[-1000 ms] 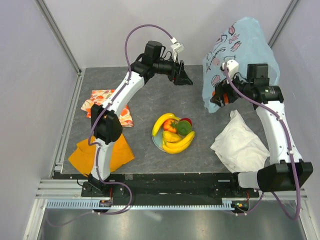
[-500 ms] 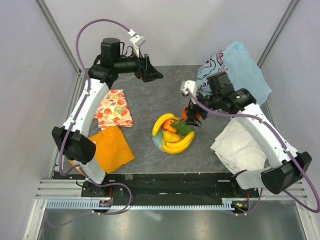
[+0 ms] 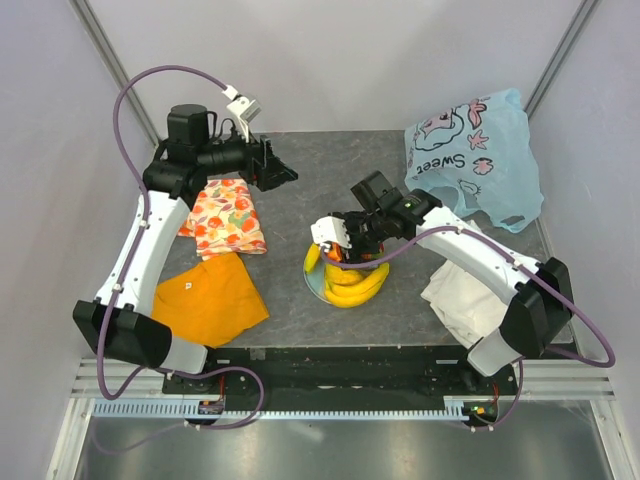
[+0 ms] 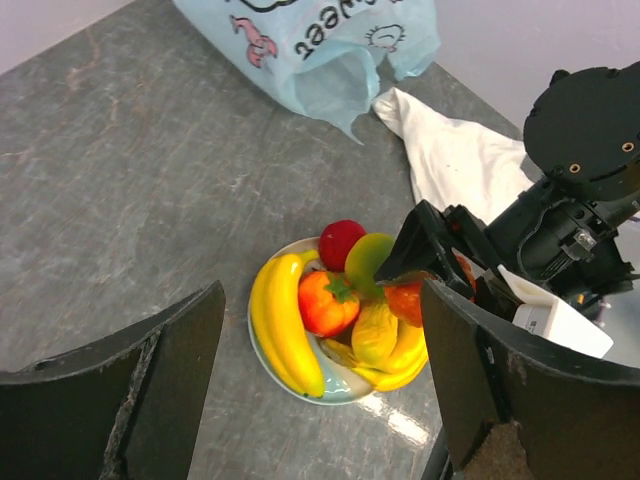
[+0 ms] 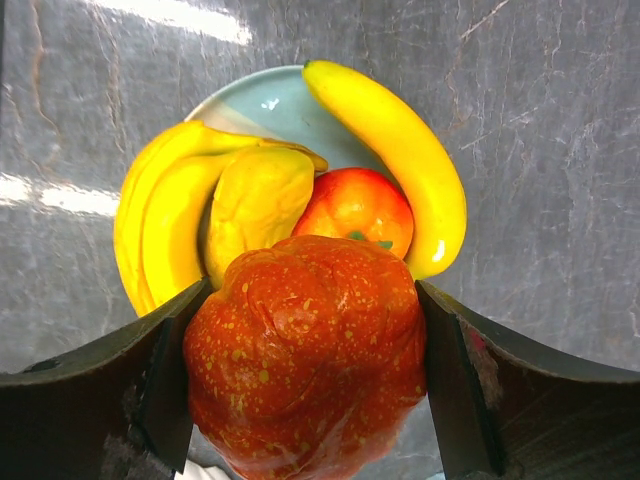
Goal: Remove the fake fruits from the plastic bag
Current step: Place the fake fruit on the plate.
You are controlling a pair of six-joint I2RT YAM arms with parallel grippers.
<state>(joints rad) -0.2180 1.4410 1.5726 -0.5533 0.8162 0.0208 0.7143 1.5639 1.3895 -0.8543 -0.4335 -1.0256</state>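
Observation:
The fake fruits lie piled on a pale blue plate (image 3: pixel 316 288) mid-table: yellow bananas (image 3: pixel 355 290), an orange-red fruit and others. My right gripper (image 3: pixel 343 248) hovers just over the plate, shut on a red speckled apple-like fruit (image 5: pixel 310 350). Below it in the right wrist view are a banana (image 5: pixel 400 160) and the plate (image 5: pixel 260 105). The light-blue plastic bag (image 3: pixel 470 155) lies slack at the back right; it also shows in the left wrist view (image 4: pixel 310 50). My left gripper (image 3: pixel 283 172) is open and empty, raised at the back left, looking down on the plate (image 4: pixel 300 385).
A white cloth (image 3: pixel 470 290) lies right of the plate. A fruit-patterned cloth (image 3: pixel 228 215) and an orange cloth (image 3: pixel 205 300) lie on the left. Walls and frame rails close in the table on three sides.
My right arm swung from the raised bag to over the plate, carrying the red fruit. The bag settled onto the table at the back right. My left arm drew back to the left.

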